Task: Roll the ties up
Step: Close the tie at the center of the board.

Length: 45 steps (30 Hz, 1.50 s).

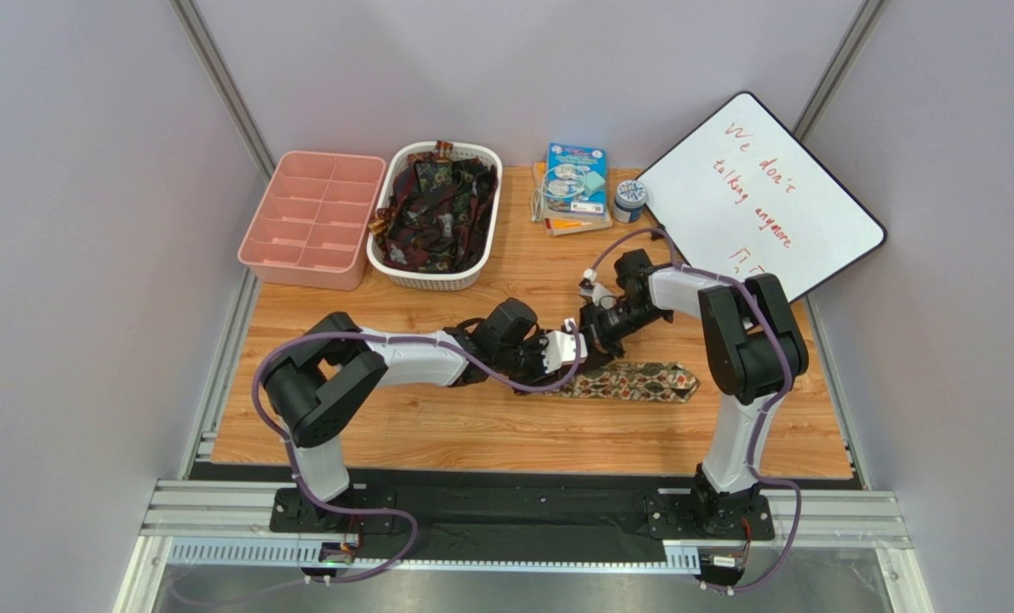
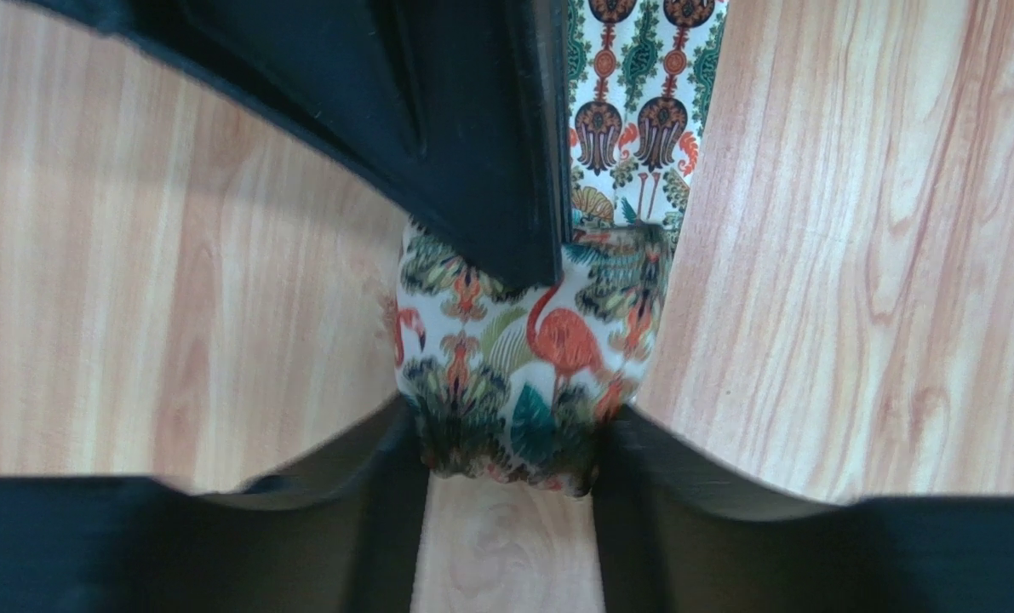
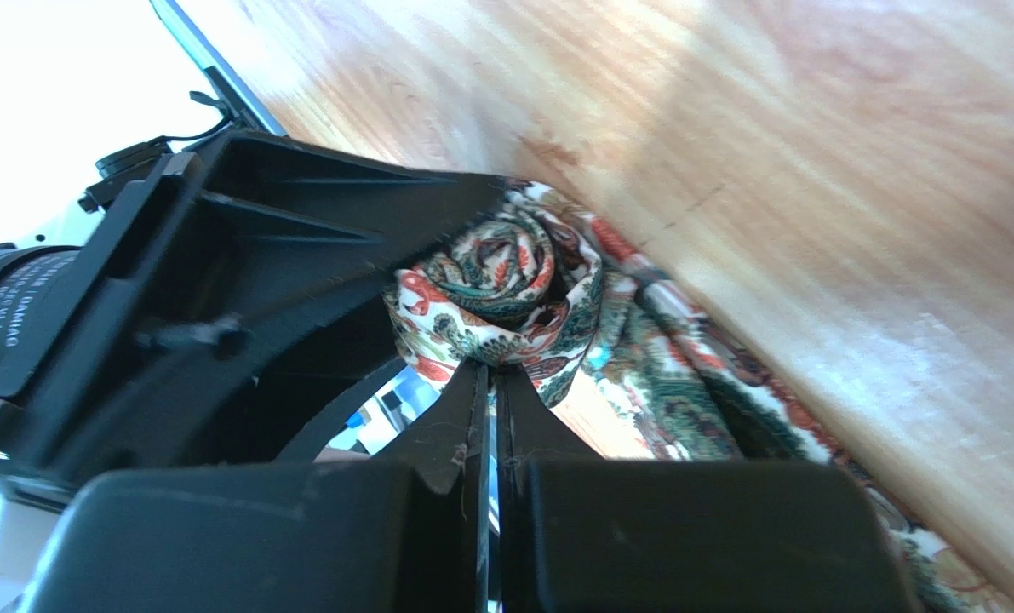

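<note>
Left gripper (image 2: 509,447) sits part-open, hugging the rolled end of the tie (image 2: 525,364) at the middle of the surface (image 1: 410,434). Right gripper (image 3: 490,383) is nearly closed, pinching the roll's edge; the rest trails right.

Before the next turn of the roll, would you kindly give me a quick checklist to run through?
1. Rolled end of the tie sits between the left gripper's fingers: ok.
2. Right gripper closed at the roll's edge: ok.
3. Right gripper actually pinching fabric: cannot tell.
4. Coil wound without loose loops, right wrist view: no, the outer loop gapes.
5. Unrolled length lies straight and flat on the table: ok.
6. Nothing lying on the unrolled length: ok.
</note>
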Motion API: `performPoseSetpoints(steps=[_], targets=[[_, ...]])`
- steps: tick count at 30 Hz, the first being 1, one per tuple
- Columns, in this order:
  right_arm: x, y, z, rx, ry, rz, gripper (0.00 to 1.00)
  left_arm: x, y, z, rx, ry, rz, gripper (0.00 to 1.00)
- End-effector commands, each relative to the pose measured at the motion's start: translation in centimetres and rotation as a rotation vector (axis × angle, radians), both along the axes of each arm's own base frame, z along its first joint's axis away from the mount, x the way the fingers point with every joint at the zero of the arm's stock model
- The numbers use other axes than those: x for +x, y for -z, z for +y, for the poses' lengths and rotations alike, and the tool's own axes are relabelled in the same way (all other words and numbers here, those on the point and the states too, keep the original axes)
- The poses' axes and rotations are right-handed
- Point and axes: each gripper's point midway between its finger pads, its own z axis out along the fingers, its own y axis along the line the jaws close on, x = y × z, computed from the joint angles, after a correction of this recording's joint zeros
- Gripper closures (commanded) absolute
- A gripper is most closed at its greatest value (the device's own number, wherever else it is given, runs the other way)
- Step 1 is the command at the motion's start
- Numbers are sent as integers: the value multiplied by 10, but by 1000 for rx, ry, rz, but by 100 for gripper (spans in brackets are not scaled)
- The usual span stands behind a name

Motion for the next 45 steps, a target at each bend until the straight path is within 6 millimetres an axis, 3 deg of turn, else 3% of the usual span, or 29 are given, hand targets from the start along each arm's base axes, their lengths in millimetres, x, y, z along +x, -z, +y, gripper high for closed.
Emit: performPoseSetpoints(steps=[1,2,3,4,7,8,10,11,13,17,24,27,30,31,34,37,40,41,45], targets=[[1,31,-20,-130,-10,-19,100,-16,22,24,66,-57,121,37],[2,33,-21,-138,-10,-25,100,-16,11,23,16,-68,124,13],[3,35,-22,-149,-11,-30,100,-9,0,17,-46,-76,97,8],[3,40,-26,-175,-13,-28,100,-13,2,21,-61,-81,107,6],[2,50,-32,-230,-18,-17,100,-12,-7,21,-135,-79,117,5],[2,53,-34,-244,-16,-14,100,-4,-17,17,-196,-84,96,5],[3,58,-37,-277,-17,-16,100,-13,-18,17,-263,-71,144,5],[1,60,-38,-285,-22,-15,100,-8,-29,8,-338,-57,106,5],[-1,63,-39,-316,-36,-21,100,-14,-30,5,-392,-42,124,5],[0,63,-35,-335,-53,-56,100,-3,-31,-13,-468,-55,143,5],[5,66,-32,-352,-41,-66,100,-15,-44,-35,-532,-12,175,4],[7,66,-31,-356,-34,-69,100,-18,-34,-39,-502,-34,181,8],[6,64,-29,-341,-34,-70,100,-16,-19,-36,-444,-56,165,24],[5,63,-28,-331,-34,-68,100,-17,-11,-32,-404,-67,176,37],[7,45,-18,-250,-48,-84,100,-15,2,-22,-314,-41,102,57],[13,24,-17,-188,-39,-92,97,-20,19,-9,-196,9,52,66],[26,-5,-20,-129,-17,-121,77,-20,30,3,-108,16,40,69],[29,-13,-23,-113,-6,-129,66,-18,32,5,-89,14,35,70],[12,-34,-20,-45,-15,-97,50,-22,47,12,4,39,25,71]])
